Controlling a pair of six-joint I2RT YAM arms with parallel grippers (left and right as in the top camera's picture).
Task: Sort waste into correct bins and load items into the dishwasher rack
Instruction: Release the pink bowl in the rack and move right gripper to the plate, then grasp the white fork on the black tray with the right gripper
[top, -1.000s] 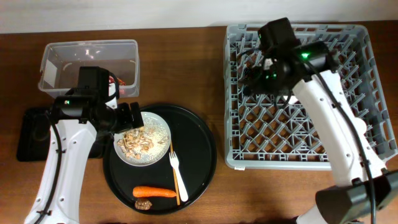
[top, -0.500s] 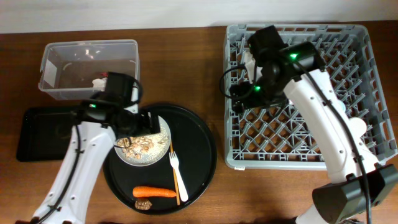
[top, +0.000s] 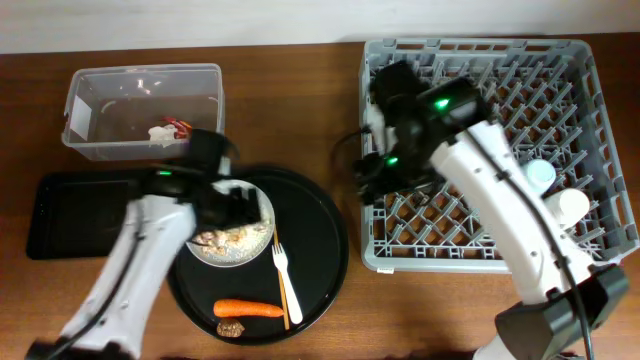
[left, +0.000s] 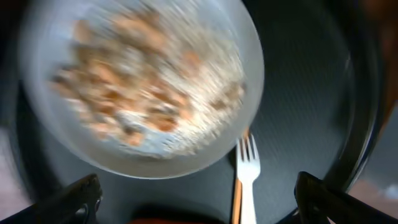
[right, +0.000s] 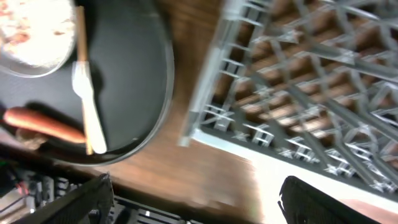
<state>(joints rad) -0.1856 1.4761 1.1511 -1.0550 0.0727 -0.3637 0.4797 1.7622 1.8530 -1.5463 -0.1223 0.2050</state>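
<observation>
Overhead: left end effector (top: 238, 204) over the white round plate (top: 232, 240) of beige crumbly food scraps (top: 222, 237) on the large round black tray (top: 320, 250); right end effector (top: 372, 178) at the left edge of the large square grey plastic rack (top: 600, 110). Left wrist: fingers (left: 78, 194) spread wide, empty, plate below. Right wrist: fingers spread, empty, above worktop (right: 205, 171) between tray and rack.

Below the left gripper (top: 238, 204), the white plate (left: 239, 43) heaped with food scraps (left: 143, 93) blocks most of the way down. The fork (left: 247, 168) lies between its spread fingers, with bare round black tray (left: 305, 93) beside. Under the right gripper (top: 375, 178), the dishwasher rack (right: 280, 157) wall borders a bare strip of table (right: 205, 180).
</observation>
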